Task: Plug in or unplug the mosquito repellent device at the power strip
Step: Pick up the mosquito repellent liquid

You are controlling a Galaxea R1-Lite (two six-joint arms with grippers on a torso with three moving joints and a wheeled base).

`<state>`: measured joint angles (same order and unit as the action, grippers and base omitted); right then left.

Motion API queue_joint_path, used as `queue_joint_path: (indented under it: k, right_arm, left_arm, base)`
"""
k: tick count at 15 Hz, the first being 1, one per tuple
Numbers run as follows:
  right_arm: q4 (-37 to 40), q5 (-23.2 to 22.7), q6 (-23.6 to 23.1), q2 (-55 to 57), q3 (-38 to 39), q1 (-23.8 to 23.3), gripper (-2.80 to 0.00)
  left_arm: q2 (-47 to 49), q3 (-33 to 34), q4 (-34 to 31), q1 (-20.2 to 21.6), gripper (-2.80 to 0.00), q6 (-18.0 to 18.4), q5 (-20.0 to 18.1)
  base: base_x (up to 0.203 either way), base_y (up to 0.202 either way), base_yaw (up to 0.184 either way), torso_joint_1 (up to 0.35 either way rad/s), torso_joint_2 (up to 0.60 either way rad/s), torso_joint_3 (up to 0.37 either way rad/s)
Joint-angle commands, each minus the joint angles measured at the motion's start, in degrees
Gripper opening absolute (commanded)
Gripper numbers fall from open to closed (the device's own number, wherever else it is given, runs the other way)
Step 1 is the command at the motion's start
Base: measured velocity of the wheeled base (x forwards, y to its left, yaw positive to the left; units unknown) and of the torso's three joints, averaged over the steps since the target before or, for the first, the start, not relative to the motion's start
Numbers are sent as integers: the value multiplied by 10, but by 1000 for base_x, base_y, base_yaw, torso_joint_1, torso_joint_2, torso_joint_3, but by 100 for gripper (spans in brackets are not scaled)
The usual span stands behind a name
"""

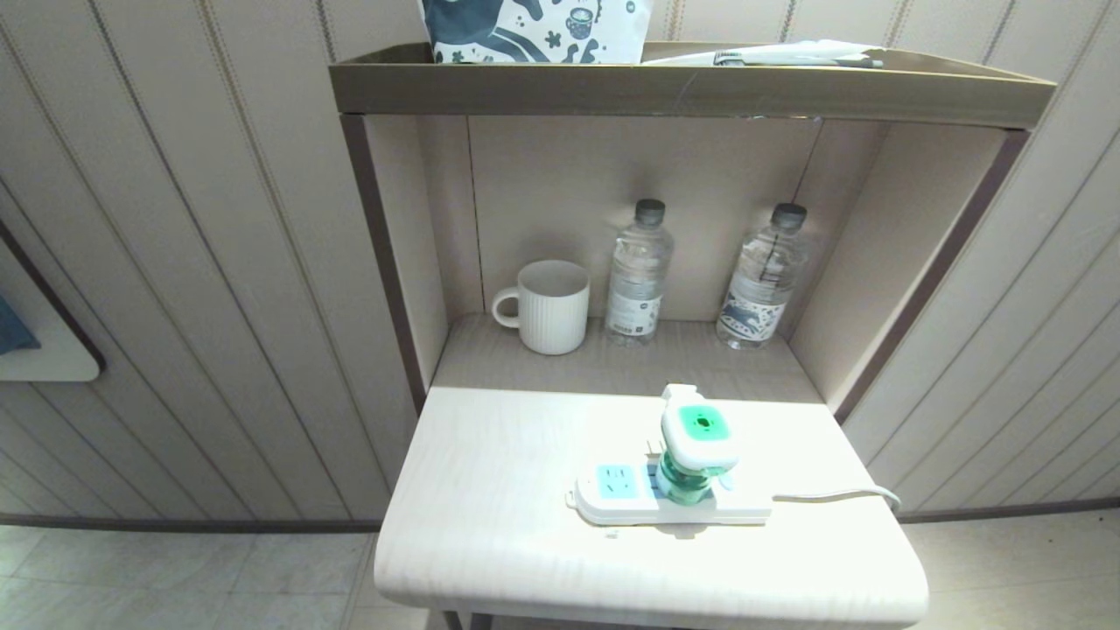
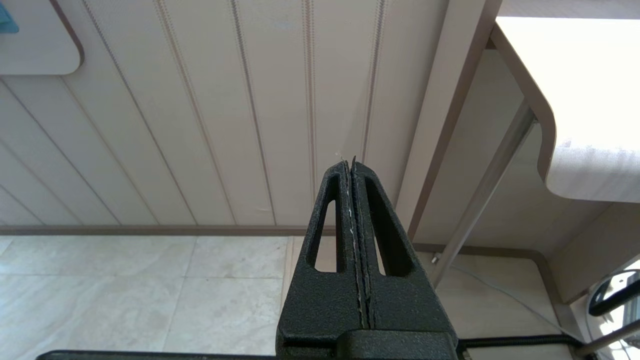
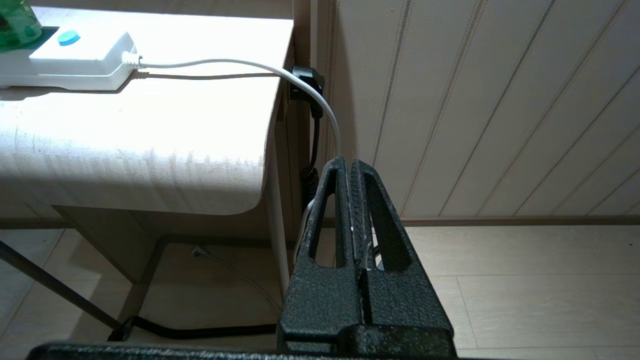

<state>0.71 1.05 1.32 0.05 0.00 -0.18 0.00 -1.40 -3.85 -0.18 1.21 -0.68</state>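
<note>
The mosquito repellent device (image 1: 698, 435), a white-and-green head over a green liquid bottle, stands on the white power strip (image 1: 612, 500) near the table's front. It covers the strip's middle; one light-blue socket shows to its left. I cannot tell whether its pins sit in a socket. The right wrist view catches the power strip's button end (image 3: 75, 60) and a bit of the green bottle (image 3: 17, 22). My left gripper (image 2: 349, 162) hangs shut and empty, low beside the table's left side. On the table's right side, below the tabletop, is my right gripper (image 3: 348, 161), also shut and empty. Neither shows in the head view.
The strip's white cord (image 1: 840, 496) runs off the small table's (image 1: 525, 542) right edge. In the recess behind stand a white mug (image 1: 547, 306) and two clear water bottles (image 1: 639, 271) (image 1: 763, 276), under a shelf (image 1: 682, 87). Panelled walls flank the table.
</note>
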Motion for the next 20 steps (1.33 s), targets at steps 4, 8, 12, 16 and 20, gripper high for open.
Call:
queue_joint_path:
  k: [4,8,12,16,20]
  right_arm:
    - [0,0,-1,0,0,0,-280]
    - [-4,-3,-6,0,-1,0,-280]
    - [20,-27,-8,7,-96,0,-280]
    - [62,-79,-2,97,-251,-2,-280]
    - [69,-180,38,232,-400,-26,-280]
  left_arm:
    - [1,0,0,0,-280,0,0]
    - [0,0,0,1,-280,0,0]
    - [0,0,0,0,-280,0,0]
    - [0,0,0,0,-280,0,0]
    - [0,0,0,1,-280,0,0]
  base:
    - [0,0,0,0,0,0]
    - [0,0,0,0,0,0]
    - [0,0,0,0,0,0]
    - [0,0,0,0,0,0]
    - [0,0,0,0,0,0]
